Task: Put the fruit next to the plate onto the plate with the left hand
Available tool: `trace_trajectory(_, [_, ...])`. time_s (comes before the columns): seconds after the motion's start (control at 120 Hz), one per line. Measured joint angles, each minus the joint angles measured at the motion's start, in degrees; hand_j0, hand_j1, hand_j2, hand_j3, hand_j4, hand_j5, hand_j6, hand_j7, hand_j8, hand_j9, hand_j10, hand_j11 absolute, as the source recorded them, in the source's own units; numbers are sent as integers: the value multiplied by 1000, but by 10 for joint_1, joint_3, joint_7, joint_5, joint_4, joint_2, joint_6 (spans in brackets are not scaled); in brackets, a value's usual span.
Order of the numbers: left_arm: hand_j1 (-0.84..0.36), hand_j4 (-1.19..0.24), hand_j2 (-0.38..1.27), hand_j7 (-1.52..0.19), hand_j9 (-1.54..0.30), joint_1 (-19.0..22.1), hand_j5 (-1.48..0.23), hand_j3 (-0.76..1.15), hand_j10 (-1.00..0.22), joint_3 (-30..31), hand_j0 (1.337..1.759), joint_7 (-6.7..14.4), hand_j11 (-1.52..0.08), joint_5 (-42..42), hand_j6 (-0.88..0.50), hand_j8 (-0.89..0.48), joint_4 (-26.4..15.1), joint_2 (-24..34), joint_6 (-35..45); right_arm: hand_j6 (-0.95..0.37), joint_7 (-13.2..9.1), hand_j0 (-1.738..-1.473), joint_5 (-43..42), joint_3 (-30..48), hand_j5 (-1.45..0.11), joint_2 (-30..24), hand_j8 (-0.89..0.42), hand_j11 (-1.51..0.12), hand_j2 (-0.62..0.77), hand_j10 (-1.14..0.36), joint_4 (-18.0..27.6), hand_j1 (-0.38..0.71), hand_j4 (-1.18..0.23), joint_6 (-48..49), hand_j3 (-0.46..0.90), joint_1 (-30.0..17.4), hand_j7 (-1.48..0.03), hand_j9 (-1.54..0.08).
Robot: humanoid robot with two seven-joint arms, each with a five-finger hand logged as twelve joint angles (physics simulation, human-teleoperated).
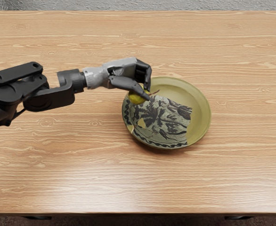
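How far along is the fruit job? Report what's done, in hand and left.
Done: the small round yellow-green fruit is off the wooden table and over the left edge of the olive-green patterned plate. In hand: the left hand is curled around it. Left: set it down on the plate, open the fingers, pull the arm back.

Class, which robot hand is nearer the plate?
Left. The left hand is over the left rim of the plate, gripping the yellow fruit; the right hand is not in view.

A wooden table (58,179) (light grain) spans the view.
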Motion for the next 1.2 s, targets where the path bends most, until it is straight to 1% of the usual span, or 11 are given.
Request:
trace_trajectory(0.108, [-534, -865, 629, -1145, -1151, 3, -1146, 0, -596, -1, 1654, 2, -1152, 6, -866, -685, -2, -10, -1, -24, 0, -1658, 0, 0, -31, 0, -24, -31, -5, -24, 0, -320, -24, 0, 0, 0, -31, -31])
trace_trajectory(0.142, [-502, -865, 561, -1145, -1152, 4, -1147, 0, -610, -1, 1653, 2, -1154, 9, -866, -703, -2, -13, -1, -24, 0, -1658, 0, 0, -31, 0, -24, -31, -5, -24, 0, -320, -24, 0, 0, 0, -31, -31])
trace_trajectory(0.3, [-440, -861, 455, -1106, -1125, 6, -1107, 0, -677, 0, 1654, 3, -1136, 21, -863, -752, -3, -18, 0, -24, 0, -1658, 0, 0, -31, 0, -24, -31, -5, -24, 0, -320, -24, 0, 0, 0, -31, -31])
trace_trajectory(0.342, [-412, -833, 414, -1066, -1086, 5, -1067, 0, -677, 0, 1654, 5, -1098, 23, -835, -767, -3, -21, 0, -24, 0, -1658, 0, 0, -31, 0, -24, -31, -5, -24, 0, -320, -24, 0, 0, 0, -31, -31])
trace_trajectory(0.408, [-365, -711, 322, -905, -920, 7, -906, 0, -598, -1, 1656, 22, -928, 17, -713, -776, -4, -30, -1, -24, 0, -1658, 0, 0, -31, 0, -24, -31, -5, -24, 0, -320, -24, 0, 0, 0, -31, -31])
trace_trajectory(0.433, [-339, -661, 288, -838, -851, 6, -837, 0, -561, -1, 1657, 27, -859, 15, -724, -717, -4, -30, -1, -24, 0, -1658, 0, 0, -31, 0, -24, -31, -5, -24, 0, -320, -24, 0, 0, 0, -31, -31])
trace_trajectory(0.592, [-128, -378, 2, -470, -477, 5, -469, 0, -330, -1, 1658, 42, -481, 6, -405, -404, -3, -30, -1, -24, 0, -1658, 0, 0, -31, 0, -24, -31, -5, -24, 0, -320, -24, 0, 0, 0, -31, -31])
trace_trajectory(0.75, [124, -181, 4, -224, -227, 4, -224, 0, -158, -2, 1658, 45, -230, 2, -193, -192, -3, -31, -1, -24, 0, -1658, 0, 0, -31, 0, -24, -31, -5, -24, 0, -320, -24, 0, 0, 0, -31, -31])
trace_trajectory(0.933, [258, -74, 3, -91, -93, 3, -91, 0, -65, -2, 1658, 46, -93, 1, -79, -79, -3, -33, -1, -24, 0, -1658, 0, 0, -31, 0, -24, -31, -5, -24, 0, -320, -24, 0, 0, 0, -31, -31])
trace_trajectory(1.142, [317, -27, 2, -33, -33, 3, -33, 0, -24, -4, 1658, 46, -34, 0, -29, -29, -10, -26, -1, -24, 0, -1658, 0, 0, -31, 0, -24, -31, -5, -24, 0, -320, -24, 0, 0, 0, -31, -31])
trace_trajectory(1.2, [325, -21, 2, -25, -25, 4, -25, 0, -18, -5, 1658, 46, -25, -4, -23, -22, -17, -7, -1, -24, 0, -1658, 0, 0, -31, 0, -24, -31, -5, -24, 0, -320, -24, 0, 0, 0, -31, -31])
